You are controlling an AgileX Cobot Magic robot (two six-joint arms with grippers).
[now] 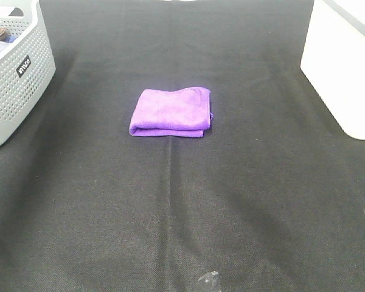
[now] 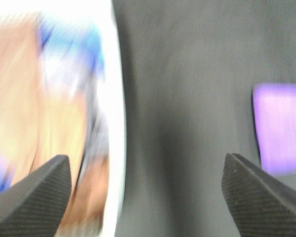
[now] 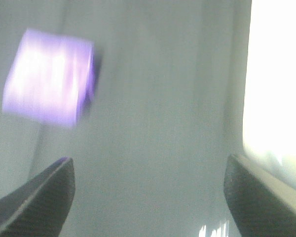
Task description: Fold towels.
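Observation:
The bright purple towel [image 1: 170, 113] lies folded into a small thick rectangle in the middle of the black cloth-covered table [image 1: 188, 207]. Neither arm shows in the exterior high view. My left gripper [image 2: 148, 197] is open and empty, high above the table, with the towel [image 2: 281, 128] blurred off to one side. My right gripper [image 3: 148, 197] is open and empty too, well away from the towel [image 3: 49, 76], which is blurred by motion.
A grey perforated basket [image 1: 15, 79] with cloths inside stands at the far left; it fills part of the left wrist view [image 2: 49, 98]. A white box [image 1: 347, 61] stands at the far right and shows in the right wrist view [image 3: 278, 79].

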